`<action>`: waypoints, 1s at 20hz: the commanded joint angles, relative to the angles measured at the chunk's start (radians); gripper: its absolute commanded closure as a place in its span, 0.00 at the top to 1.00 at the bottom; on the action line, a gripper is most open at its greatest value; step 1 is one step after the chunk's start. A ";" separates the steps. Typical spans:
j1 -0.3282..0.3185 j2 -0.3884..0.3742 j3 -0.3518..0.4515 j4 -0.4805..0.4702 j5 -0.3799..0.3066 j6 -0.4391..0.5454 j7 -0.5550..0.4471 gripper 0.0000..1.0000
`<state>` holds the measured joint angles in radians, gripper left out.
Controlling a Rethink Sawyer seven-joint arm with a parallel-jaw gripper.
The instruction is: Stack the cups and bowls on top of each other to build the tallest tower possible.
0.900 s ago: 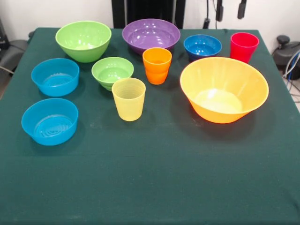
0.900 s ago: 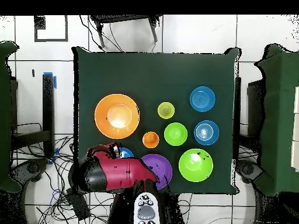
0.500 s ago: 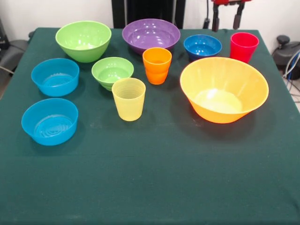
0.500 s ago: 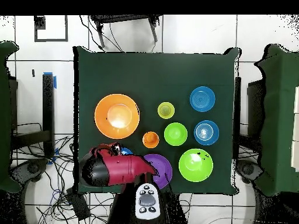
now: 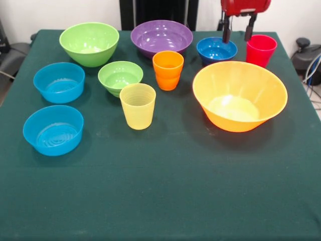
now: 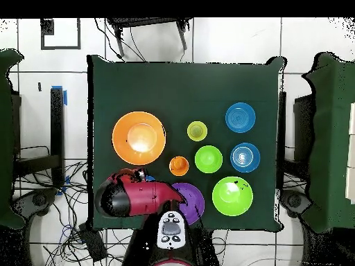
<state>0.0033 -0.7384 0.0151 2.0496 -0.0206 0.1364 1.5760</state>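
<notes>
Every cup and bowl stands alone on the green table (image 5: 175, 191); no tower shows. In the front view the huge orange bowl (image 5: 239, 95) is at the right, with the dark blue bowl (image 5: 216, 49) and red cup (image 5: 261, 50) behind it. My gripper (image 5: 237, 34) hangs open and empty above the gap between those two. The purple bowl (image 5: 161, 36), large green bowl (image 5: 89, 42), small green bowl (image 5: 120, 76), orange cup (image 5: 168, 70) and yellow cup (image 5: 138, 106) fill the middle. Two light blue bowls (image 5: 59, 81) (image 5: 53, 129) sit at the left. Overhead, my arm (image 6: 132, 197) hides the dark blue bowl and red cup.
The near half of the table in the front view holds no objects. Cables and a black chair base (image 5: 306, 55) lie beyond the table's right edge. Overhead, green-covered tables (image 6: 326, 138) flank the work table on both sides.
The gripper has come down from the top edge of the front view toward the dark blue bowl and red cup. No cup or bowl has moved.
</notes>
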 commanded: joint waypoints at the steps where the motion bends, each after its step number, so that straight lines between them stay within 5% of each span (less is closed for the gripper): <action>1: 0.025 0.078 0.008 -0.135 0.010 -0.001 0.146 1.00; 15: -0.025 0.034 0.091 -0.145 0.034 0.015 0.162 1.00; 18: 0.049 0.054 0.025 -0.195 0.041 0.021 0.177 1.00; 20: 0.042 0.065 0.062 -0.200 0.045 0.017 0.174 1.00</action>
<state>0.0151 -0.6999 0.0084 1.9378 -0.0055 0.1366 1.5912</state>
